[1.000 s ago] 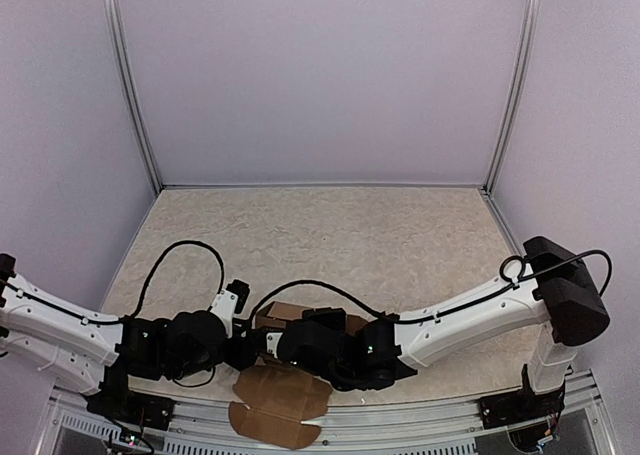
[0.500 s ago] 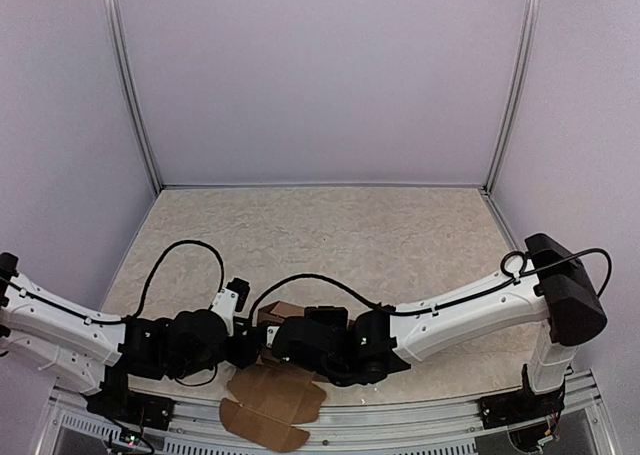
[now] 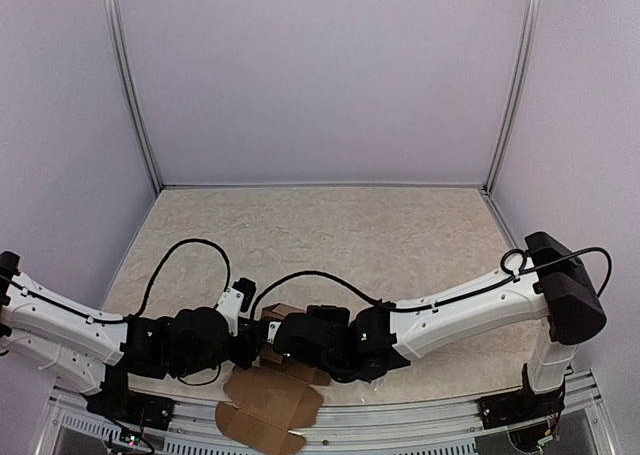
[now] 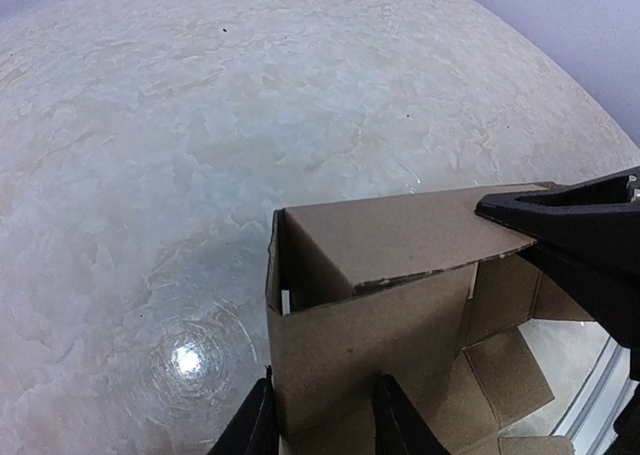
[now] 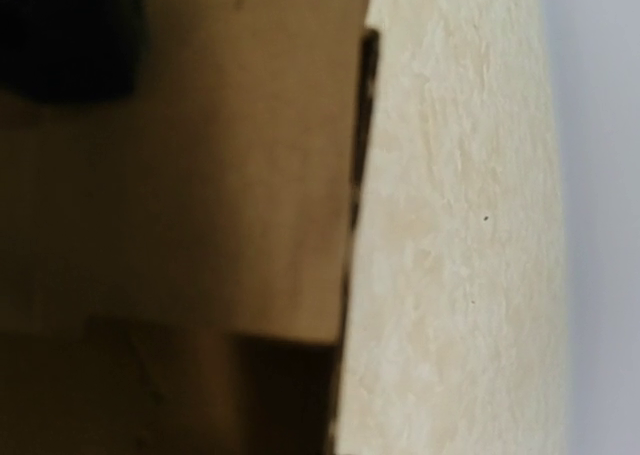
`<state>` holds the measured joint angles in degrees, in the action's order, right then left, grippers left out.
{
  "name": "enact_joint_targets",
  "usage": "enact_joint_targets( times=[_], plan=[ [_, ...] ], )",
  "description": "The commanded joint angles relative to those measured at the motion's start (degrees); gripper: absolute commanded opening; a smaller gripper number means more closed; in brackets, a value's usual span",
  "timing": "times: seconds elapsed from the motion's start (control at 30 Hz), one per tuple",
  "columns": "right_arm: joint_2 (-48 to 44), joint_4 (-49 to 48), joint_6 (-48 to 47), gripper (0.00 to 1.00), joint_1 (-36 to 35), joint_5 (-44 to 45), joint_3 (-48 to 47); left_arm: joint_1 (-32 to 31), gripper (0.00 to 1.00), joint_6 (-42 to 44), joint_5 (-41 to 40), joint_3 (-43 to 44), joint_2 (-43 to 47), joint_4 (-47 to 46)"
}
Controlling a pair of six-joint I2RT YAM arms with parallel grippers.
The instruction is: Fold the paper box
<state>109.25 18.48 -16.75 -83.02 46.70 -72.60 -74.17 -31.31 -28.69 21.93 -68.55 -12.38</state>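
We see the left gripper (image 4: 325, 393) part-open, grasping an upright wall of the paper box (image 4: 370, 320); the right gripper (image 4: 502, 211), clenched, touches its top flap.

The paper box (image 3: 268, 410) sits partly folded, brown flaps flat on its near side, one panel raised behind; the left arm (image 3: 60, 325) reaches it from its left, the right arm (image 3: 460, 310) from its right; their black wrists meet over it; the table (image 3: 330, 235) stretches beyond it.
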Motion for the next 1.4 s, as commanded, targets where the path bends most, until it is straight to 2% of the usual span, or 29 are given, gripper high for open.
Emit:
enact_joint_targets(
  times=[0.0,0.07,0.27,0.6,0.77,0.9,1.13,1.37],
  plan=[
    [-1.4,-7.4,2.9,0.00,0.3,-5.0,-1.3,-1.2,0.25,3.3,6.1,3.0,-0.1,-6.7],
    [-1.6,-7.5,3.2,0.00,0.3,-4.9,-1.1,-1.2,0.21,3.5,6.3,3.1,0.3,-6.9],
    [-3.0,-8.7,4.1,0.00,0.7,-5.6,0.3,-1.1,0.21,3.4,5.8,3.0,1.1,-6.9],
    [-4.3,-9.3,4.9,0.00,0.7,-6.5,1.2,-0.8,0.47,1.2,-0.4,4.6,-2.3,-1.2],
    [-4.7,-9.5,5.2,0.00,0.7,-6.4,1.5,-0.6,0.50,0.1,-4.9,5.5,-2.8,3.3],
    [-5.2,-9.8,5.4,0.00,0.7,-6.4,2.1,-0.1,0.50,-0.6,-5.1,3.8,-2.3,3.8],
    [-3.8,-8.1,6.2,0.00,1.8,-5.9,1.7,-0.1,0.51,-1.9,-2.3,0.3,2.7,3.3],
    [-6.2,-7.5,2.1,0.00,5.1,-7.0,4.2,0.0,0.64,0.0,1.9,0.8,12.4,5.5]
  ],
)
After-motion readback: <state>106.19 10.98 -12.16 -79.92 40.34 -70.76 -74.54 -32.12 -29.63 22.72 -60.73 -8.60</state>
